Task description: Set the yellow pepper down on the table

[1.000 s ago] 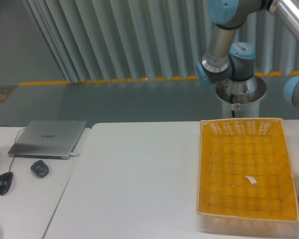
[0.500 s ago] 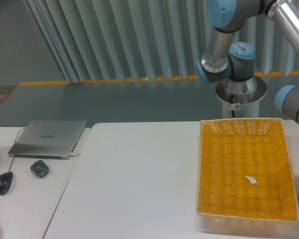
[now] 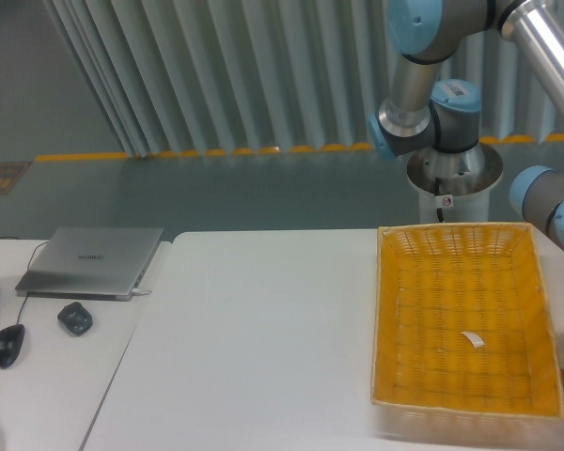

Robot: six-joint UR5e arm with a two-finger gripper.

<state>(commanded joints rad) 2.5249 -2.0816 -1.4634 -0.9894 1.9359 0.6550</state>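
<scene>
No yellow pepper shows; the gripper is out of view, so its state can't be told. Next, probably, it must locate the pepper near the white tabletop's (image 3: 263, 329) right edge.

Yellow woven basket (image 3: 392, 319), white table (image 3: 263, 329), perhaps silver laptop (image 3: 92, 260)

One yellow woven basket (image 3: 462, 319) counted on one white tabletop (image 3: 263, 348), one small white tag (image 3: 473, 339) inside it, one closed laptop (image 3: 92, 260), one mouse (image 3: 7, 345), one small dark puck (image 3: 74, 318), one robot arm (image 3: 442, 85).
</scene>
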